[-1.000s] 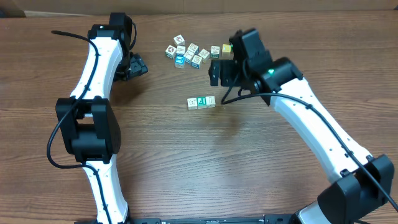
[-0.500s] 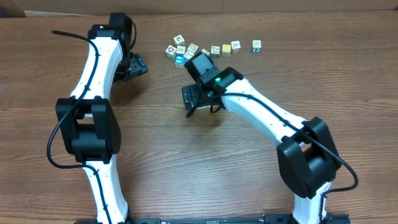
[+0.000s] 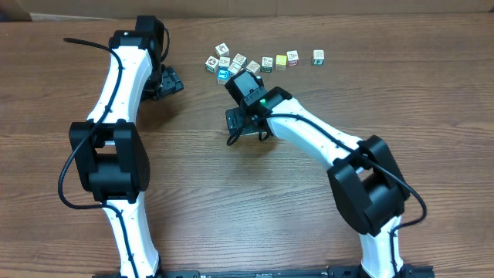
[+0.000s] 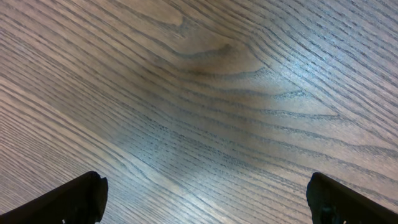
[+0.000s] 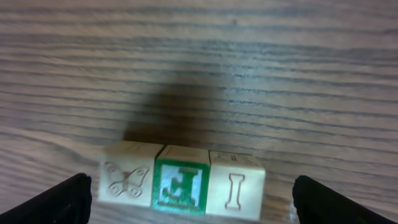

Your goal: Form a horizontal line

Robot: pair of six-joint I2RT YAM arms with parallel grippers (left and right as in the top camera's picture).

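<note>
Three cubes, butterfly, green letter and letter I, sit touching as the horizontal line (image 5: 181,185) mid-bench (image 3: 231,201). The right gripper (image 3: 245,126), spread and empty, has swung down over them. It brought no new cube, so extending the row likely needs another fetch. At ten o'clock the left gripper (image 3: 166,81) hangs spread, and at twelve o'clock lies the cluster (image 3: 231,63).

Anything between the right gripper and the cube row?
Nothing visible. In the right wrist view the open right gripper faces the cube row directly, with only table surface around it; three cubes show.
</note>
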